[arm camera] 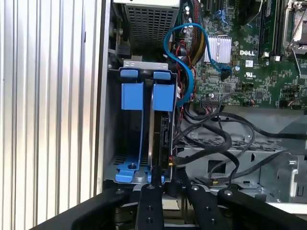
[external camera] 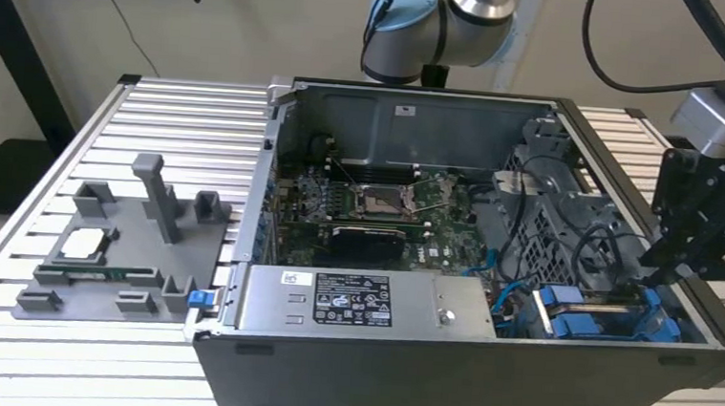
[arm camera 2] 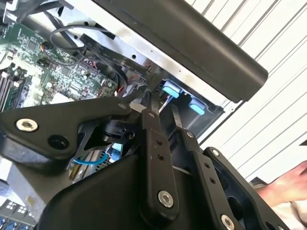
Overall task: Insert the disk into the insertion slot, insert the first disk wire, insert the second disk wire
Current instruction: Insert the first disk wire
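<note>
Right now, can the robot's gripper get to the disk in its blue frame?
Probably yes. In the first wrist view the gripper hangs close by the disk, which stands edge-on in the insertion slot, with nothing between them. The black cables run off to one side.

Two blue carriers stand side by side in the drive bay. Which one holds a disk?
The carrier nearer the motherboard: the disk fills it. The other carrier, beside the case's outer wall, looks like a bare blue frame.
</note>
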`<state>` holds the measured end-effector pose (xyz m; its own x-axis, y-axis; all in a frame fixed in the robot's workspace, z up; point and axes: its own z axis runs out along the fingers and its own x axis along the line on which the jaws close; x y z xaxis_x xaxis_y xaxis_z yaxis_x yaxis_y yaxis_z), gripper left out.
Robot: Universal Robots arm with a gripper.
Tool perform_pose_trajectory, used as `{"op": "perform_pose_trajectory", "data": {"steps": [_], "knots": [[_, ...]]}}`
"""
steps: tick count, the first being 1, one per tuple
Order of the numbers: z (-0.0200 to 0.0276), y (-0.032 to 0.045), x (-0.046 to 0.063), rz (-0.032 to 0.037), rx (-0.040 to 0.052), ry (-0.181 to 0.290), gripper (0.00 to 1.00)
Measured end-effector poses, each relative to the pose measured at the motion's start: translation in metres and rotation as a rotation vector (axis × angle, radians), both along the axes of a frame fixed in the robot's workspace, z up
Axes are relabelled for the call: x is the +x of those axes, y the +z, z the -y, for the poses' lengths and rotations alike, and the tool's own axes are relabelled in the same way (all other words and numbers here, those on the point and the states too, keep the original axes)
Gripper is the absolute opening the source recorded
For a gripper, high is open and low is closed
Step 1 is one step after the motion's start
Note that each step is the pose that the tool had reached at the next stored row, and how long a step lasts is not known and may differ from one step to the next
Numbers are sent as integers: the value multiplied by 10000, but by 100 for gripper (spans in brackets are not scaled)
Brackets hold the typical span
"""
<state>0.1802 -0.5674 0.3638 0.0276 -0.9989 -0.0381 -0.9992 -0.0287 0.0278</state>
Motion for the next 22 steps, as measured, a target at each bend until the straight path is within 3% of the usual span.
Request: {"op": "perform_pose_trajectory", "data": {"steps": [3,8,16,19,22], "knots": [[-1,2,15,-10,2,-1,100],[0,72,18,-162,1,-11,100],[-3,132,55,-256,22,-22,100],[-3,169,64,-349,24,-23,100],[-4,169,124,-359,27,-25,100]]}}
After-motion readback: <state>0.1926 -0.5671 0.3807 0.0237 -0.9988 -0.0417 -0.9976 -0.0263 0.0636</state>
